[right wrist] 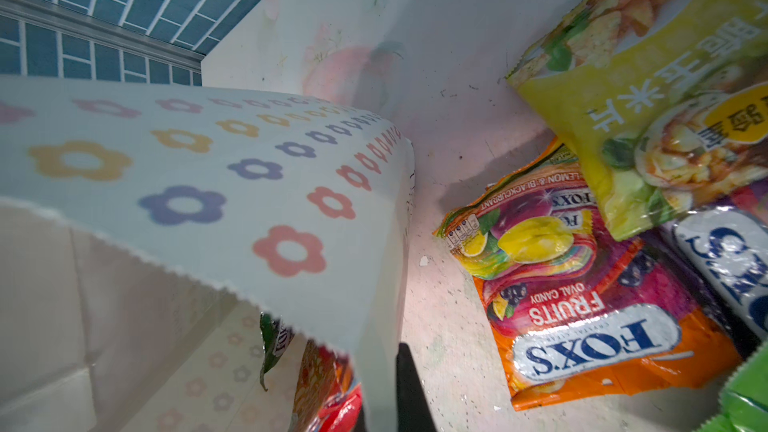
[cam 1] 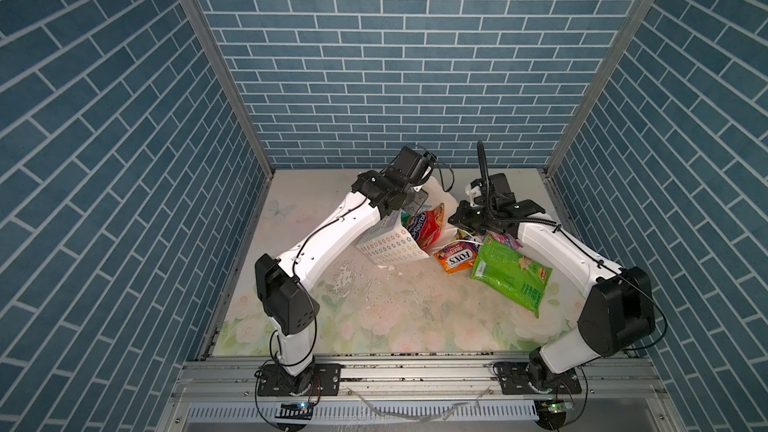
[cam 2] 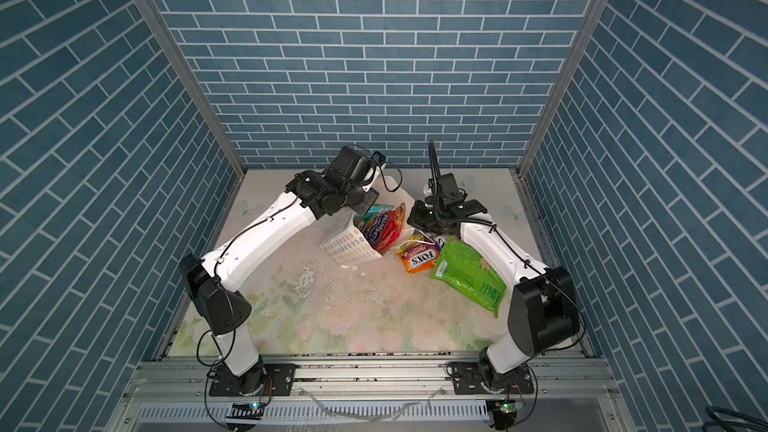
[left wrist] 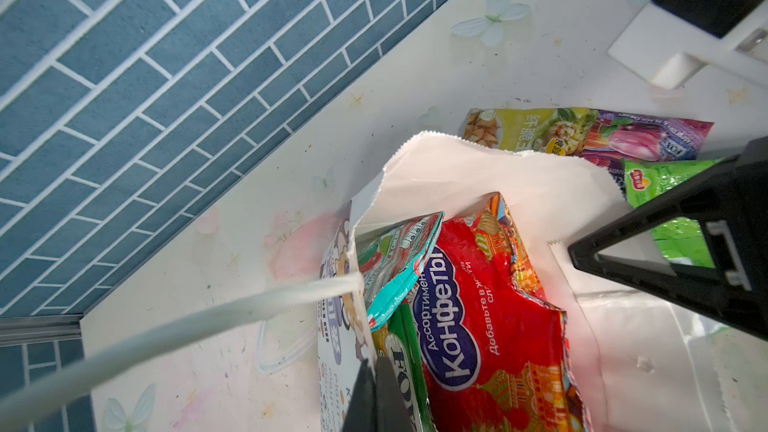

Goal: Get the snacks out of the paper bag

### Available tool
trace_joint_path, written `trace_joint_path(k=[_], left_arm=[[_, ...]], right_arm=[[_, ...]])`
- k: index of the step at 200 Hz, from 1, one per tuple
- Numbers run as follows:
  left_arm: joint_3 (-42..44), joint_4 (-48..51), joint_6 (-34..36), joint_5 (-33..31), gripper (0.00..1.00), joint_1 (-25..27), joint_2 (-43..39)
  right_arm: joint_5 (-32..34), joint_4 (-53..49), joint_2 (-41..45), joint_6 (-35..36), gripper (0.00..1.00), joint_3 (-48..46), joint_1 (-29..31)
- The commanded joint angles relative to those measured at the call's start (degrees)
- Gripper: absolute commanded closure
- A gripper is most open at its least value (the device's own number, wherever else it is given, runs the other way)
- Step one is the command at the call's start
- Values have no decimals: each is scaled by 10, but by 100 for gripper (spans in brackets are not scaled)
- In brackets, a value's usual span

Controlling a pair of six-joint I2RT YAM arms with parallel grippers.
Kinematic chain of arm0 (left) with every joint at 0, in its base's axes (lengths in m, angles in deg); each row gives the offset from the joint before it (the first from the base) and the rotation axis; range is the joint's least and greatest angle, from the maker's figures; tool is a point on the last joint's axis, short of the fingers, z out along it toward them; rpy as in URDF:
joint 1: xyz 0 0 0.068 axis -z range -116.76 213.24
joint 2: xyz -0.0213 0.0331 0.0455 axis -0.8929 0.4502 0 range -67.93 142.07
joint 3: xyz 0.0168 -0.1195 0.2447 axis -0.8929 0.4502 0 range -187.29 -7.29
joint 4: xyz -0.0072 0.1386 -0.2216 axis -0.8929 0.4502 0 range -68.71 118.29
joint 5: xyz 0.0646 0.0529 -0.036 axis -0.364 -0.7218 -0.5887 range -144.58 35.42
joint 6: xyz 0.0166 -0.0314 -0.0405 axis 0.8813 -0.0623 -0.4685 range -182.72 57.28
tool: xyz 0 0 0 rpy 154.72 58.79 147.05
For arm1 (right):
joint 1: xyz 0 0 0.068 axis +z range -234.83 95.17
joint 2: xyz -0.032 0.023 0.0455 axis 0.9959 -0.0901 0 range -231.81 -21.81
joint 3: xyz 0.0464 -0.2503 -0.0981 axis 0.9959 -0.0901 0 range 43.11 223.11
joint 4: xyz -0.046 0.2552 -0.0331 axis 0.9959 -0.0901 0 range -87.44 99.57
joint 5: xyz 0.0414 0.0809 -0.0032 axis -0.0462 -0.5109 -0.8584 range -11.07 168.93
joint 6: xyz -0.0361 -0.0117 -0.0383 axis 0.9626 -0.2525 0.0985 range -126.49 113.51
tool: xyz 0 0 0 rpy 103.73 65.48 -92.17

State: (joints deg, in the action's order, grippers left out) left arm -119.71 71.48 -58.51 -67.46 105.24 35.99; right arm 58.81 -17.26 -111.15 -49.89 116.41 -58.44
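This is a robot test cell: blue brick-print panels (cam 1: pixel 415 56) box in three sides between bare aluminium posts (cam 1: pixel 217 76). The left arm (cam 1: pixel 328 234) and right arm (cam 1: pixel 557 249) are bolted to an aluminium rail (cam 1: pixel 415 372) fronting a flower-print tabletop (cam 1: pixel 395 317).

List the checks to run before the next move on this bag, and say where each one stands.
1. The left gripper is shut on the paper bag rim: ok.
2. The right gripper is shut on the rim's other side: ok.
3. Bag mouth open, contents in sight: ok.
4. Bag emptied: not ok; the red packet, teal packet and small green packet are inside.
5. A gripper free to pull one out: not ok; both hold the bag.
6. More packets under the red one: cannot tell.
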Motion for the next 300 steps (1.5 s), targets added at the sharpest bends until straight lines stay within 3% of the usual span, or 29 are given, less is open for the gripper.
trace_joint_path(k=[1,112,136,164,204,229,267,300], left_arm=[[-19,1,22,-29,100,-1,10],[63,-74,55,-69,100,-38,-26],[98,-88,26,-55,100,-38,-43],[145,-110,-3,-28,100,-37,-68],[195,-122,-14,-2,100,-37,-100],[223,-130,-20,12,100,-37,-115],[248,-152,-32,22,100,-37,-131],[191,-103,-42,8,100,-37,-94]], right_arm=[[0,41,-27,-32,100,3,18],[-20,111,-159,-37,100,84,74],[-5,104,-140,-21,100,46,74],[35,93,-81,22,86,-2,74],[91,146,37,62,79,-70,74],[46,177,67,70,80,-77,74],[-129,328,43,13,94,-105,75],[-146,351,8,-12,97,-112,85]])
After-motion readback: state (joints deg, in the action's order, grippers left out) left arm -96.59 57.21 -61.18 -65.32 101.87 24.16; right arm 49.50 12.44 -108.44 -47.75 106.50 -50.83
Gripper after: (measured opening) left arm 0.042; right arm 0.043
